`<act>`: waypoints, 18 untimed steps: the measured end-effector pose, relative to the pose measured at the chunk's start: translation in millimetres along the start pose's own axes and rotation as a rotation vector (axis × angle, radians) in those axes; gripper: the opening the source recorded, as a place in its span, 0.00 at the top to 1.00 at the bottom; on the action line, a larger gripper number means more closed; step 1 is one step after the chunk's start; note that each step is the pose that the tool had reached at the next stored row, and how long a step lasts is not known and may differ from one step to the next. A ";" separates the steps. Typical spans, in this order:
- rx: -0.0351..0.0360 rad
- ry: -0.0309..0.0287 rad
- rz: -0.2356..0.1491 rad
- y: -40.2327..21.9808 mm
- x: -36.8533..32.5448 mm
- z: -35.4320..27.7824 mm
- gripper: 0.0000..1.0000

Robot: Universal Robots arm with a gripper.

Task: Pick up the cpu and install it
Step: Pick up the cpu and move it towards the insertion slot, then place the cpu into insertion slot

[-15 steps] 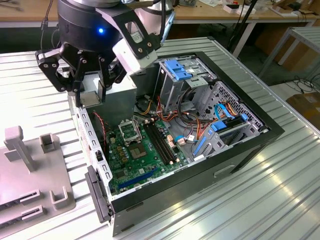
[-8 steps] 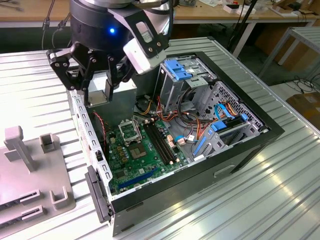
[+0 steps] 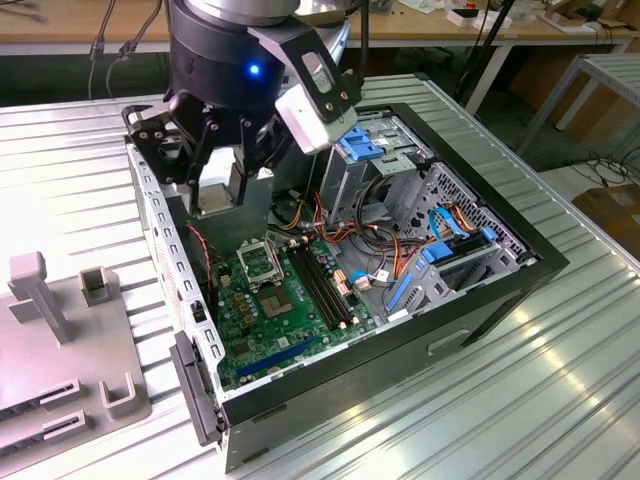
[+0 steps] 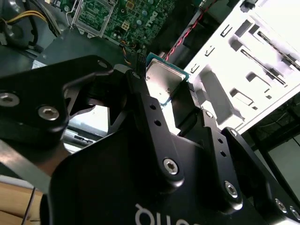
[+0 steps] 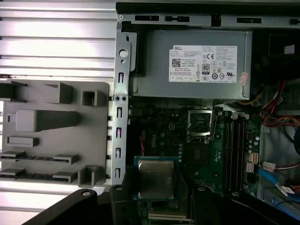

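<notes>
The claw is closed on the cpu, one finger against each of two opposite edges. The silver-grey lid is uncovered and the green substrate border shows in both wrist views. The chip hangs in the air over the left part of the open computer case, clear of the motherboard below it.

Handling (judged from appearance): the part is light, rigid and flat. The metal lid is probably slippery, and the underside contacts are likely fragile. The edge grip seen here is the suitable hold, and little squeeze should be needed.

Farther in on the board lies the metal-framed socket, unoccupied. Beyond it is the grey power supply. The case stands on the ribbed metal tabletop. A grey fixture tray sits at the exterior view's left.
</notes>
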State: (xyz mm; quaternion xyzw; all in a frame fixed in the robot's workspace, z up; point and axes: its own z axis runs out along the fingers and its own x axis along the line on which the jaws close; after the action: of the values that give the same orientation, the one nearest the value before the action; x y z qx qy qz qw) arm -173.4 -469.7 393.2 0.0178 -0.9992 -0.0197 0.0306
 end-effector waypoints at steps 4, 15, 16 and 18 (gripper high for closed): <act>0.0000 0.0000 0.001 -2.7 -10.9 0.3 0.53; -0.0001 0.0001 0.001 -6.1 -44.9 0.6 0.53; 0.0000 0.0000 0.001 -6.1 -45.0 0.9 0.53; 0.0000 0.0001 0.001 -6.1 -45.0 1.4 0.53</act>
State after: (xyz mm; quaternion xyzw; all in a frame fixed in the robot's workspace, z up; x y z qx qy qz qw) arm -128.4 -474.1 388.8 0.0172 -0.9992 -0.0197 0.0306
